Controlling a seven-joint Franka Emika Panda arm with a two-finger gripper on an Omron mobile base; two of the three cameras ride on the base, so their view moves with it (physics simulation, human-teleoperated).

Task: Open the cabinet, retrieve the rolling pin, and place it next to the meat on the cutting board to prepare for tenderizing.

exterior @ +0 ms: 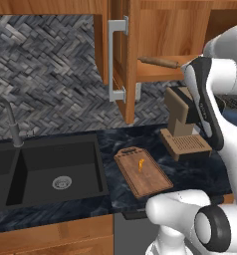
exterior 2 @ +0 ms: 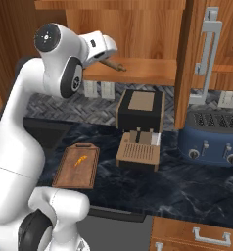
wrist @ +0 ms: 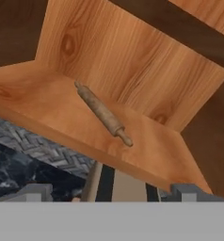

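The cabinet (exterior: 121, 45) (exterior 2: 138, 24) stands open, and the rolling pin (exterior: 158, 62) (exterior 2: 114, 64) (wrist: 102, 113) lies on its lower shelf. In the hand view the pin runs diagonally, ahead of my gripper (wrist: 113, 193), whose fingertips (wrist: 36, 192) stand wide apart with nothing between them. My hand (exterior 2: 100, 46) hovers at the shelf's front edge, just in front of the pin. Down on the dark counter lies the cutting board (exterior: 145, 177) (exterior 2: 74, 171) with the small orange meat (exterior: 140, 165) (exterior 2: 81, 160) on it.
An opened door with a grey bar handle (exterior: 118, 60) hangs left of the shelf, another door (exterior 2: 206, 54) to its right. A coffee machine (exterior 2: 139, 128) stands under the shelf, and a blue toaster (exterior 2: 214, 138) to its right. A black sink (exterior: 51, 172) lies left of the board.
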